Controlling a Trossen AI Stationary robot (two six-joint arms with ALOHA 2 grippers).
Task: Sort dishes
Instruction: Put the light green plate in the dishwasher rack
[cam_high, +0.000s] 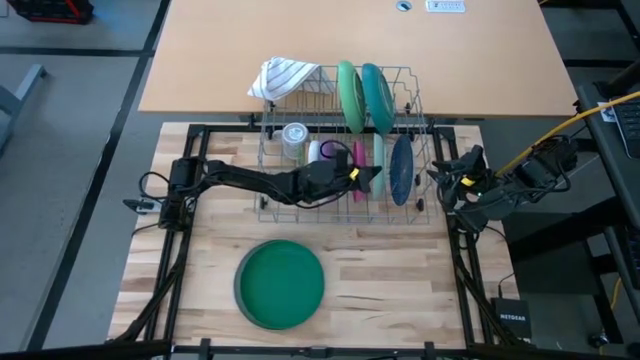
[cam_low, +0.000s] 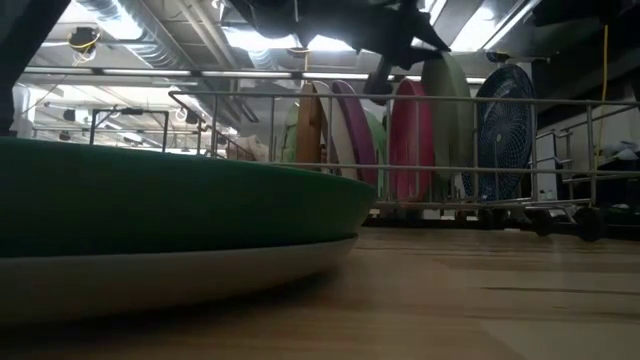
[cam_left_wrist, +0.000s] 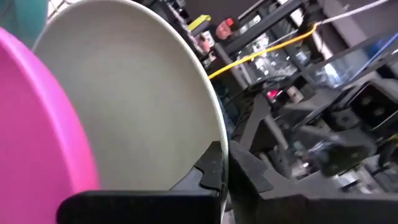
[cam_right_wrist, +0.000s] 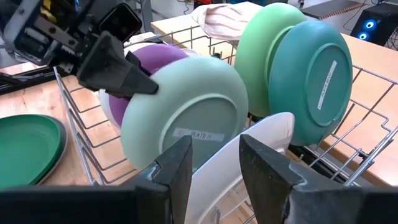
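High view: my left gripper (cam_high: 372, 177) reaches into the wire rack (cam_high: 412, 75), fingers pinched on the rim of a pale green plate (cam_right_wrist: 186, 118) standing on edge between the pink plate (cam_high: 358, 170) and the blue plate (cam_high: 400, 168). My right gripper (cam_right_wrist: 214, 168) waits at the rack's right end, fingers parted. A large green plate (cam_high: 281, 283) lies flat on the table (cam_high: 400, 270).

Arms: you see two dark, jointed arms.
Left gripper (cam_high: 372, 176): black wedge fingers, yellow tag.
Cables: black loops.
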